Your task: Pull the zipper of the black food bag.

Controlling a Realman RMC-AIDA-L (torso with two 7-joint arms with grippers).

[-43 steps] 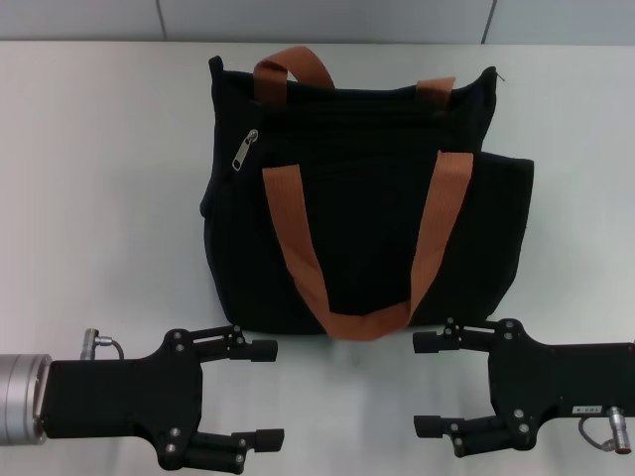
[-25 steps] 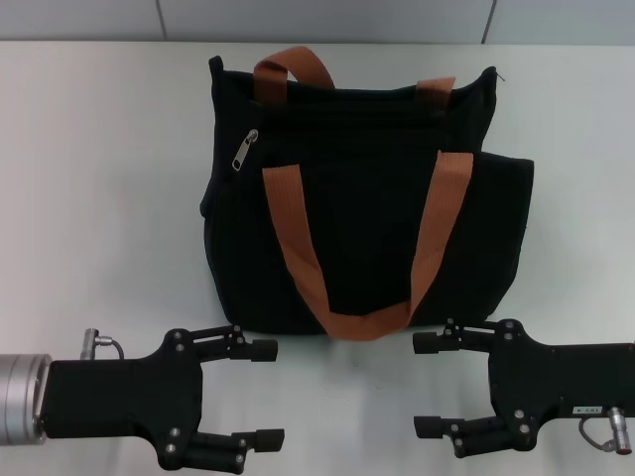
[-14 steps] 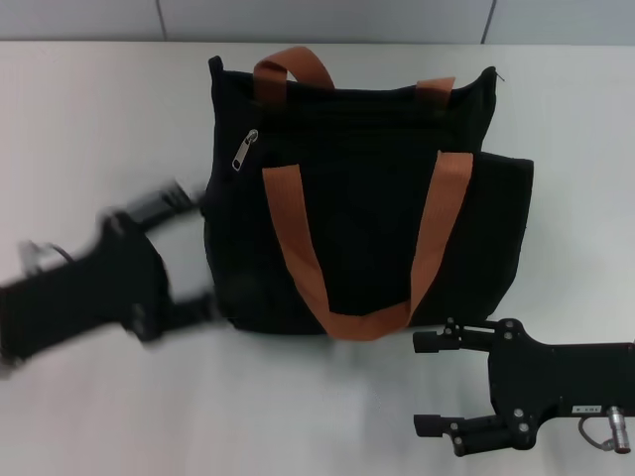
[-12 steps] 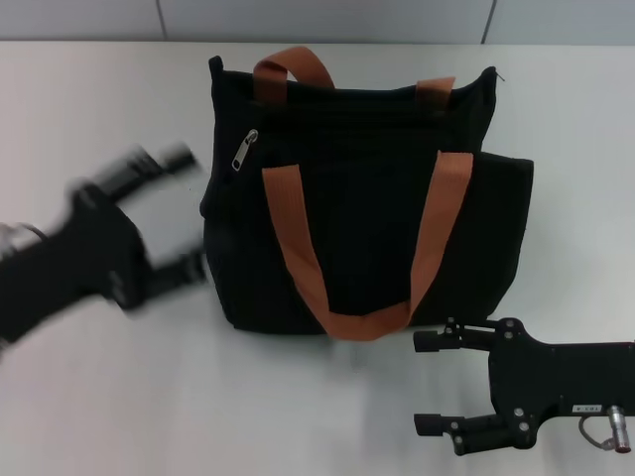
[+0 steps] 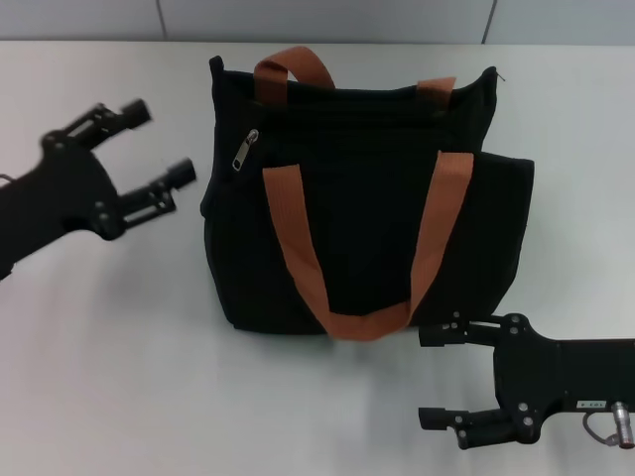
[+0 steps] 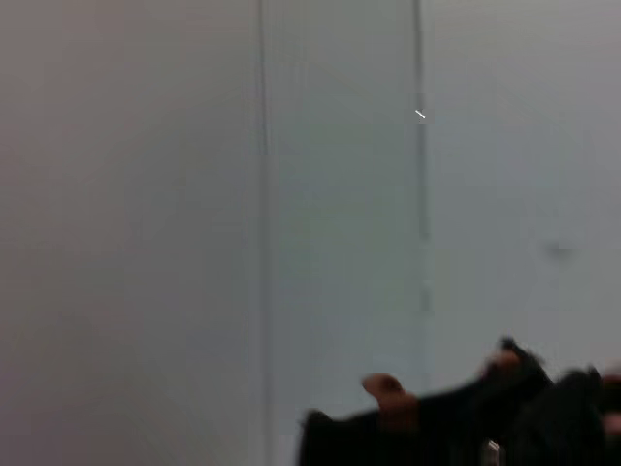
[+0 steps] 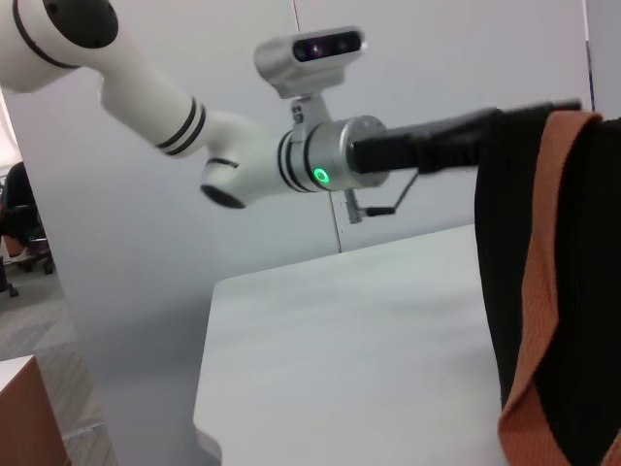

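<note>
The light is even and bright from above; the white table (image 5: 99, 347) shows soft glare and only faint shadows under the black food bag (image 5: 367, 198). The head view is sharp. The left wrist view is strongly blurred (dark shapes, pale wall). The right wrist view is clear.

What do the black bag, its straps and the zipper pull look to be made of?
The black food bag: soft matte woven fabric, sagging at its sides. The orange straps: flat webbing, probably nylon or polyester, slightly sheened. The zipper pull: silver-grey, likely metal, faintly shiny. Left claw is open beside the bag; right claw is open near its front.
</note>
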